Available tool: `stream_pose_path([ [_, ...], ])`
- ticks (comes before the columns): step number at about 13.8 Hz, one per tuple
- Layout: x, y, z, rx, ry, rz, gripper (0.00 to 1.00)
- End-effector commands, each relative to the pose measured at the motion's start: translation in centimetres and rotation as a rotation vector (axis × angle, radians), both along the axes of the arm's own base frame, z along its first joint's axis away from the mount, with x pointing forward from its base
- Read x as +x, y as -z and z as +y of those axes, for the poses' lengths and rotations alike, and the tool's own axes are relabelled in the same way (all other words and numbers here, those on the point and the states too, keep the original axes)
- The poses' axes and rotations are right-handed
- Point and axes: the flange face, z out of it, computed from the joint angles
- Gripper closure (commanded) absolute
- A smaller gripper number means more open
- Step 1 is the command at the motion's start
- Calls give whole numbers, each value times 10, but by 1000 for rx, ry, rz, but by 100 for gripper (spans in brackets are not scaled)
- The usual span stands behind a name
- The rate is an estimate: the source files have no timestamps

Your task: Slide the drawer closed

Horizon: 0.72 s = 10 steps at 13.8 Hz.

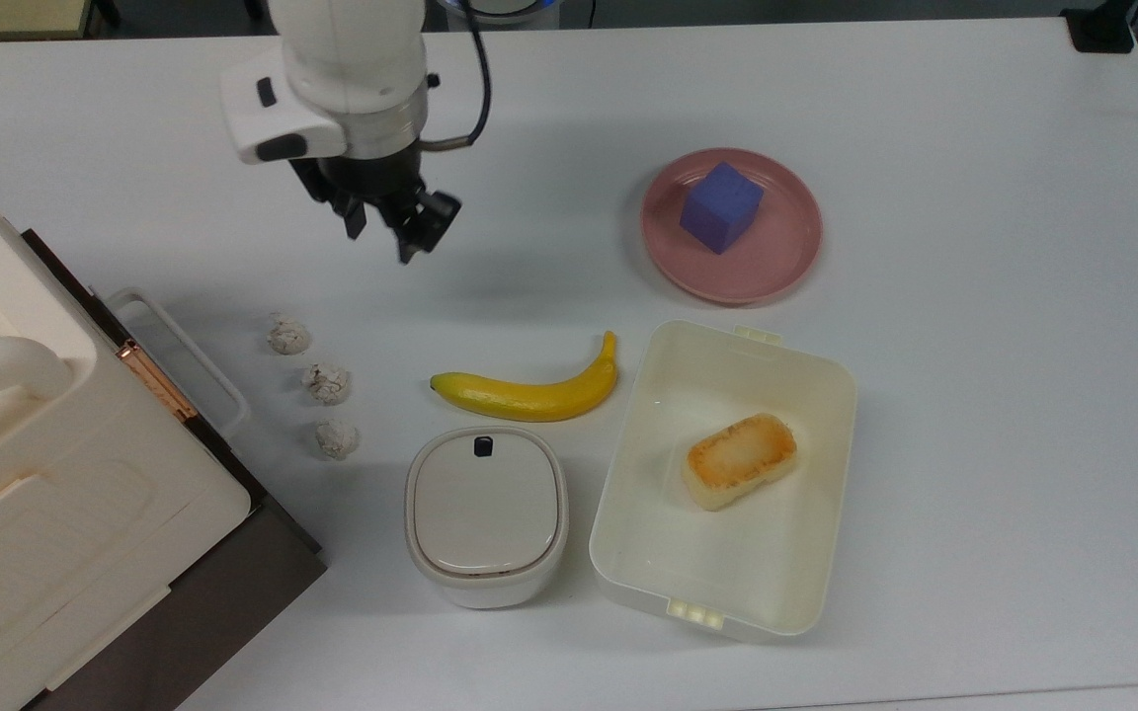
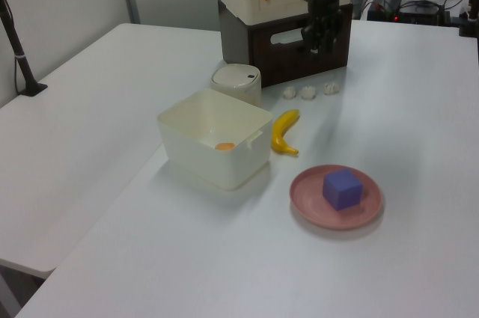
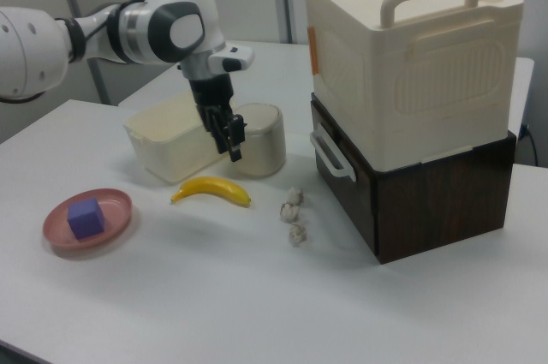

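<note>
The dark brown drawer (image 1: 233, 449) sits pushed in under the cream box (image 1: 45, 474), its front level with the cabinet's front. Its white handle (image 1: 196, 348) stands out toward the table. In the right view the drawer front (image 3: 342, 188) and handle (image 3: 330, 157) face left. In the left view the drawer front (image 2: 299, 60) shows behind the gripper (image 2: 318, 34). My gripper (image 1: 381, 235) hangs above bare table, well away from the handle toward the top view's upper right. Its fingers are slightly apart with nothing between them. It also hangs over the banana in the right view (image 3: 231, 143).
Three crumpled paper balls (image 1: 325, 382) lie beside the handle. A banana (image 1: 529, 393), a lidded container (image 1: 486, 513) and an open cream box (image 1: 618, 474) holding bread (image 1: 739, 459) fill the middle. A pink plate (image 1: 786, 267) carries a blue cube (image 1: 720, 205).
</note>
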Motion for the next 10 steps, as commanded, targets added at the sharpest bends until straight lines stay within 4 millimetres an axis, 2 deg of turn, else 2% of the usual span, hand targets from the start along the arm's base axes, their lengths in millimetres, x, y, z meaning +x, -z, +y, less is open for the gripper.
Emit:
stream_pose_path([
  [1, -14, -7, 14, 31, -254, 86, 0],
  [3, -15, -12, 12, 28, -322, 92, 0],
  [7, -15, -18, 0, 14, -332, 82, 0],
  [9, -19, -32, -2, 9, -330, 64, 0],
  [10, -20, -32, -2, 9, -327, 67, 0],
])
